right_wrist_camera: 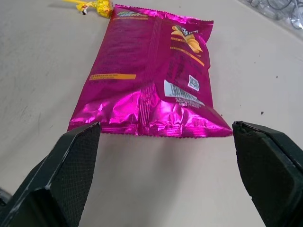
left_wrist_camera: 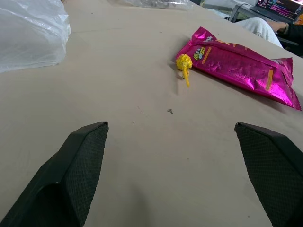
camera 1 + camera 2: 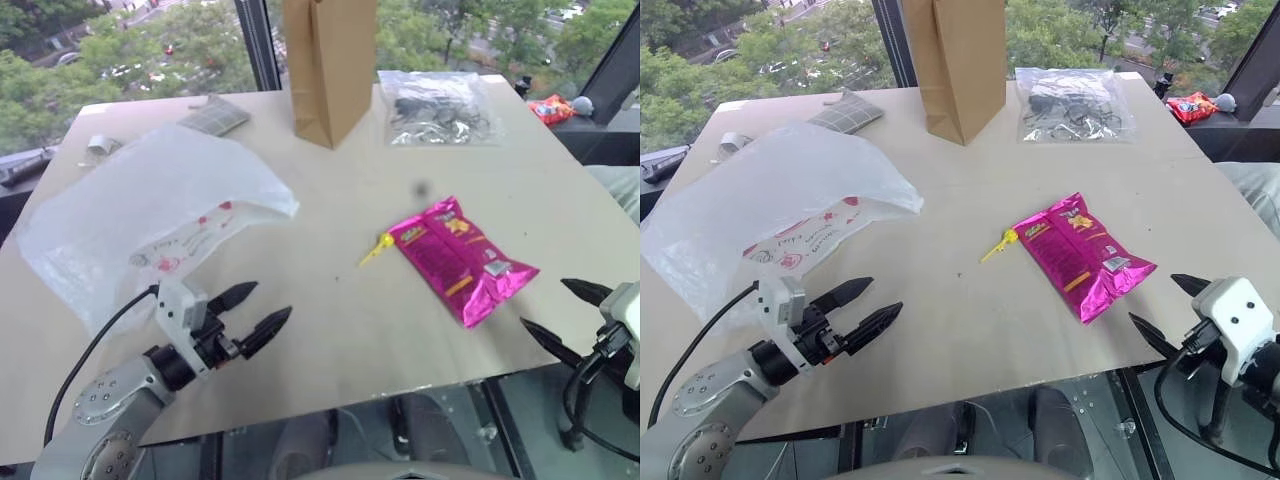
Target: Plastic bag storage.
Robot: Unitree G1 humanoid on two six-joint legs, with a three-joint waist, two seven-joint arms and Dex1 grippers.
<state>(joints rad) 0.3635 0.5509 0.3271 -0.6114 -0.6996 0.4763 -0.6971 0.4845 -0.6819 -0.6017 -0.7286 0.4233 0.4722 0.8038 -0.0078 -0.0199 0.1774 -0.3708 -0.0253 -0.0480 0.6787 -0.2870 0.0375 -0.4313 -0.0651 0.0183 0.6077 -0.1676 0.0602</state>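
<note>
Both grippers were spread wide and held nothing: the left gripper (image 3: 252, 314) sat just beside the bag (image 3: 140, 215), the right gripper (image 3: 567, 315) near the pink packet (image 3: 462, 258).

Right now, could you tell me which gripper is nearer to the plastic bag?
Left. The left gripper hangs open just beside the plastic bag, at its near edge. The right gripper is open across the table, near the pink snack packet.

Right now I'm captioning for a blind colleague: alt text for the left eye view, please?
A crumpled plastic bag lies on a table beside the open left gripper; a pink snack packet lies near the open right gripper.
</note>
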